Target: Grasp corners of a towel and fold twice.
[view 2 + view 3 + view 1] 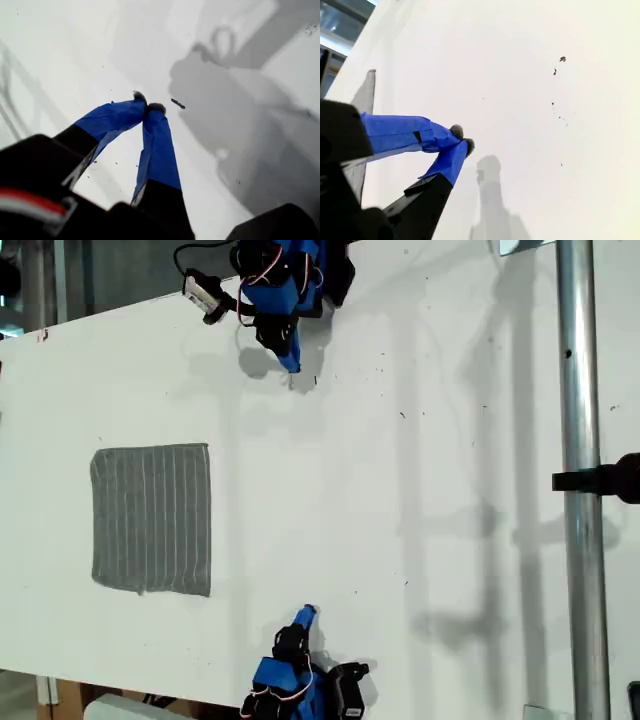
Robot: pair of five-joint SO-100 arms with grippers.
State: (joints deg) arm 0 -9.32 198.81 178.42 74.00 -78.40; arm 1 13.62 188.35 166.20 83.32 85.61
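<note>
Both end effectors closed, empty; towel flat, untouched.

Towel fully visible, both arm bases cut by exterior view's edges

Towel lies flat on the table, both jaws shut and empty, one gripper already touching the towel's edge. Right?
Not quite. Neither gripper touches the towel. The exterior view shows it lying flat on the table toward that view's left, with bare surface between it and both arms. The rest holds: my first gripper and my second gripper have their jaws shut on nothing.
</note>
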